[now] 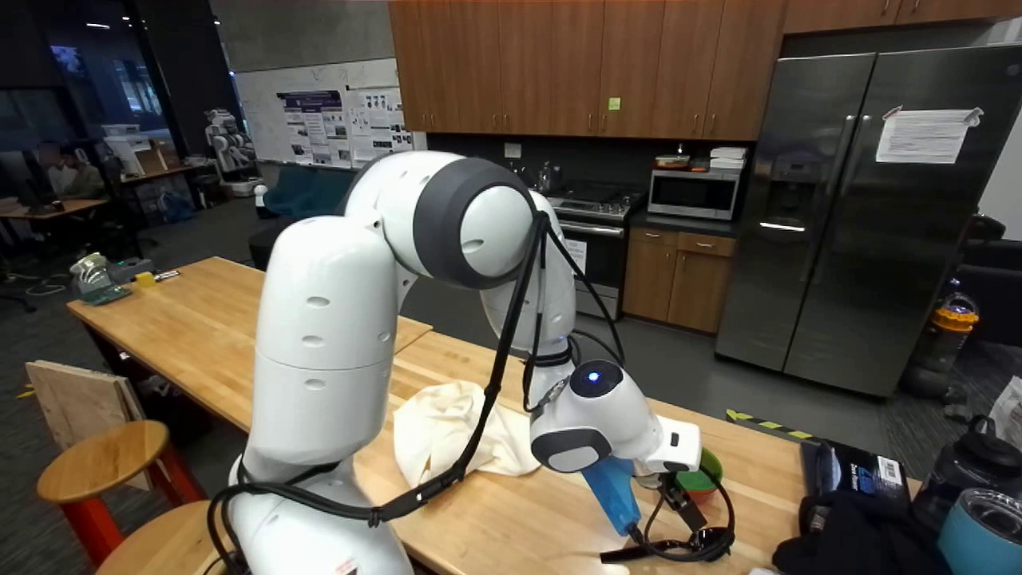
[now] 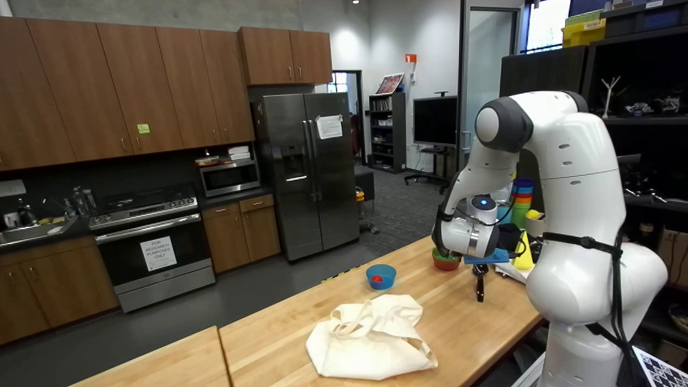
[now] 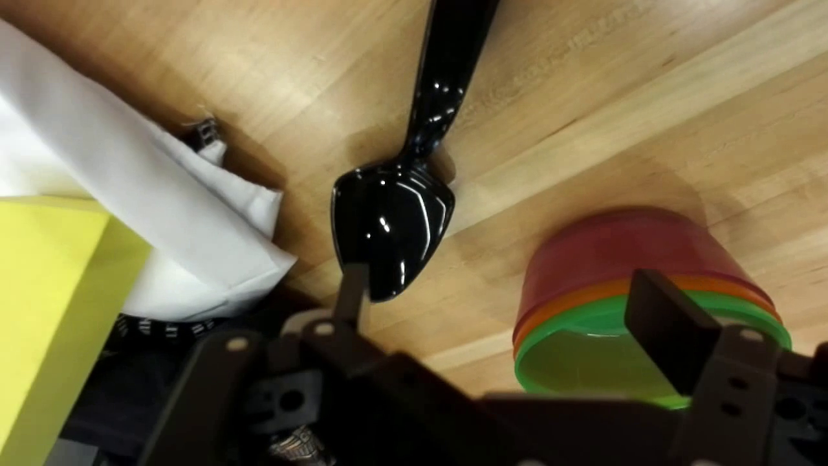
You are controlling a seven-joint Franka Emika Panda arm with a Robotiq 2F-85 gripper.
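- Toward the cluttered end of the wooden tabletop: black spoon, long axis oblique to the grain. Handle angles toward the robot-side edge; head tapers to a tip at the gripper.
- Gripper: fingers spread wide. In the wrist view, one overlaps the spoon's tip, the opposite one the stacked bowls; contact cannot be determined.
- Stacked bowls: beside the spoon, on its kitchen side.
- Surface, toward the opposite end: blue bowl containing a red item, near the kitchen-side edge; cream cloth bag, crumpled.
- Room: wooden cabinets, stove and refrigerator stand beyond the kitchen-side edge.
- Arm: base outside the robot-side edge, upper segment near vertical, elbow high, forearm descending, wrist low over the tabletop, fingers directed downward.
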